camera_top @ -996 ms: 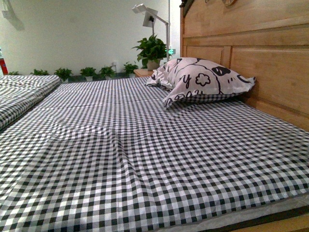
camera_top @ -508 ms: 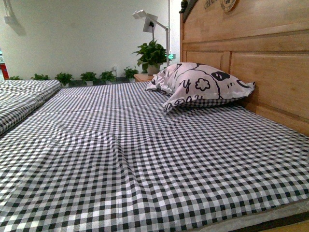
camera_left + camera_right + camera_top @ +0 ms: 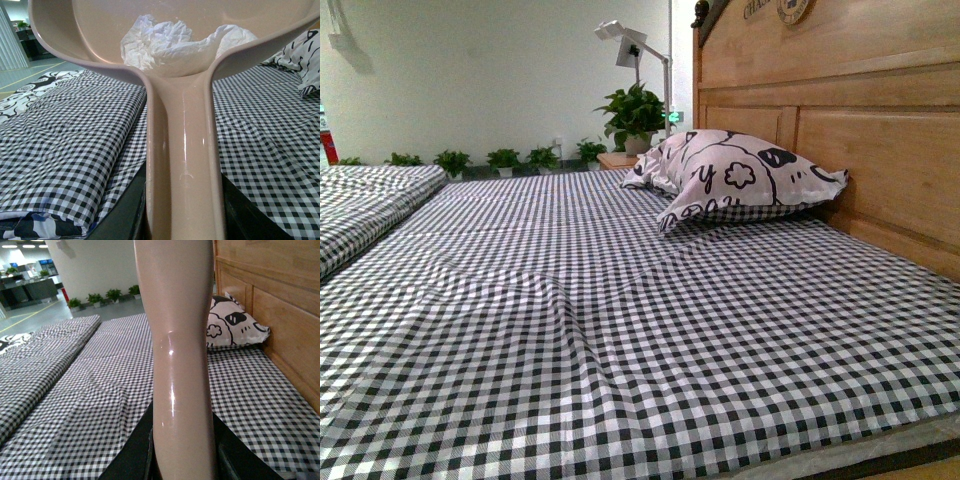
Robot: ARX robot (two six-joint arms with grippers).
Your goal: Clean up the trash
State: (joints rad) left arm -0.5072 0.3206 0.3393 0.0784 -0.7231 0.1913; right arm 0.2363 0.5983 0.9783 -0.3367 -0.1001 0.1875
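The bed [image 3: 620, 330], covered in a black-and-white checked sheet, fills the front view, and neither arm shows there. At its far right corner a patterned pillow [image 3: 735, 175] leans against the wooden headboard [image 3: 840, 120], with a potted plant [image 3: 632, 112] and a white lamp [image 3: 625, 40] beyond the pillow.

In the left wrist view, the left end effector grasps the long handle of a pink-beige dustpan [image 3: 182, 150], held above the bed; dark jaw parts flank the handle. The trash [image 3: 157, 45], a crumpled white wad, lies inside the dustpan's scoop.

In the right wrist view, the right end effector is clenched on a pink-beige handle [image 3: 182, 365] standing upright over the bed, with the pillow behind it.
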